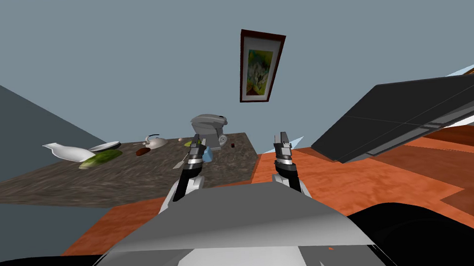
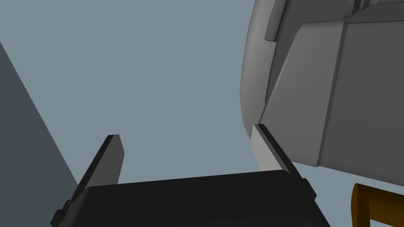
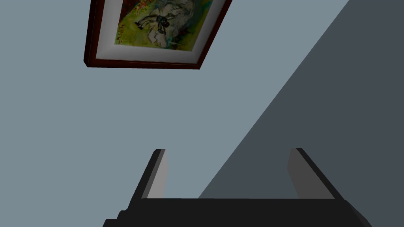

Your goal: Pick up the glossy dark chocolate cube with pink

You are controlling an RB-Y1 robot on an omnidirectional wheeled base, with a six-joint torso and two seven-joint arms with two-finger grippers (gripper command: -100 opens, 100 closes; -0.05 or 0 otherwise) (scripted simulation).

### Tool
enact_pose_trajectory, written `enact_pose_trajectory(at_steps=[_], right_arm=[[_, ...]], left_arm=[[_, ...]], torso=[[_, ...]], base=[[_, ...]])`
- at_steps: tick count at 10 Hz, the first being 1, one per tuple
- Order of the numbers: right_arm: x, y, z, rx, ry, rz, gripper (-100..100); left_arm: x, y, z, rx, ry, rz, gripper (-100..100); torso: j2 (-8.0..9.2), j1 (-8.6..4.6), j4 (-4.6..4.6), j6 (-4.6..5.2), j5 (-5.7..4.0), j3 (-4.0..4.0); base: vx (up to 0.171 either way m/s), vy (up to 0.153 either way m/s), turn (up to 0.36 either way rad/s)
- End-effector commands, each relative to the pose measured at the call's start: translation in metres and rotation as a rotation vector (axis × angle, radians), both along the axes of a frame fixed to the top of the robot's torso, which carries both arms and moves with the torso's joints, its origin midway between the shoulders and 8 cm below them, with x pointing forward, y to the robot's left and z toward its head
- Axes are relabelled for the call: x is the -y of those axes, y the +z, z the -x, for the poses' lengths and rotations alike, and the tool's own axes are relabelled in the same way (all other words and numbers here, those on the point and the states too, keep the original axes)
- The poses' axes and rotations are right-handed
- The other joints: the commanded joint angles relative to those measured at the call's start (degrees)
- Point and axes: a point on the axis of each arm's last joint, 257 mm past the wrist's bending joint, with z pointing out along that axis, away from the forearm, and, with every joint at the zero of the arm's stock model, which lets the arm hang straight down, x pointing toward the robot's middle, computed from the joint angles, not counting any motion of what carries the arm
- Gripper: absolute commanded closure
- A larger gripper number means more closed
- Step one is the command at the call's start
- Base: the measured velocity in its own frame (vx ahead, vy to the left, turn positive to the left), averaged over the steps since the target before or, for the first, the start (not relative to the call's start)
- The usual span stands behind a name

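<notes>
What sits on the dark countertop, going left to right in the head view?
white jug → green leafy vegetable → kettle → grey appliance → small dark cube

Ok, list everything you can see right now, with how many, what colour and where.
table: one, dark mottled, ahead left
cube: one, dark, table's right end
appliance: one, grey, table's far edge
kettle: one, white, left of appliance
vegetable: one, green, table's left part
plate: one, white, behind vegetable
picture: one, dark red frame, high above appliance
panel: one, black, right
left tool: one, grey, open, by appliance
right tool: one, grey, open, right of table
</notes>
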Motion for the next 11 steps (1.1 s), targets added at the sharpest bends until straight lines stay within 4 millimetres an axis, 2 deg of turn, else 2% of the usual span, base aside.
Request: enact_pose_trajectory(at_steps=[1, 2, 3, 4, 5, 6, 7, 8, 11], right_arm=[[0.0, 0.0, 0.0, 0.0, 0.0, 0.0, 0], [0.0, 0.0, 0.0, 0.0, 0.0, 0.0, 0], [0.0, 0.0, 0.0, 0.0, 0.0, 0.0, 0], [0.0, 0.0, 0.0, 0.0, 0.0, 0.0, 0], [0.0, 0.0, 0.0, 0.0, 0.0, 0.0, 0], [0.0, 0.0, 0.0, 0.0, 0.0, 0.0, 0], [0.0, 0.0, 0.0, 0.0, 0.0, 0.0, 0], [0.0, 0.0, 0.0, 0.0, 0.0, 0.0, 0], [0.0, 0.0, 0.0, 0.0, 0.0, 0.0, 0]], left_arm=[[0.006, -0.013, -0.017, -0.05, -0.011, -0.012, -100], [0.006, -0.014, -0.017, -0.053, -0.011, -0.011, -100], [0.012, -0.026, -0.032, -0.096, -0.021, -0.022, -100], [0.012, -0.027, -0.032, -0.102, -0.02, -0.022, -100], [0.019, -0.039, -0.047, -0.142, -0.031, -0.033, -100], [0.018, -0.042, -0.048, -0.153, -0.029, -0.033, -100], [0.026, -0.052, -0.062, -0.195, -0.04, -0.046, -100], [0.026, -0.056, -0.064, -0.206, -0.039, -0.046, -100], [0.042, -0.081, -0.093, -0.295, -0.059, -0.079, -100]], torso=[[0.0, 0.0, 0.0, 0.0, 0.0, 0.0], [-0.01, -0.01, 0.0, 0.0, 0.0, -0.01], [0.01, -0.02, 0.0, 0.0, 0.0, 0.01], [0.01, -0.04, 0.0, 0.0, -0.01, 0.0], [0.01, -0.03, 0.0, -0.01, -0.01, 0.01], [0.01, -0.04, 0.0, 0.0, -0.01, 0.01], [0.02, -0.03, 0.0, -0.01, -0.01, 0.01], [0.01, -0.06, 0.0, 0.0, -0.01, 0.01], [0.01, -0.04, 0.0, -0.01, -0.01, 0.01]], base=[[0.001, -0.014, 0.011], [0.0, -0.013, 0.003], [-0.001, -0.02, 0.012], [0.001, -0.016, 0.004], [-0.001, -0.018, 0.015], [0.001, -0.017, 0.003], [-0.002, -0.023, 0.014], [-0.001, -0.021, 0.005], [-0.001, -0.022, 0.011]])
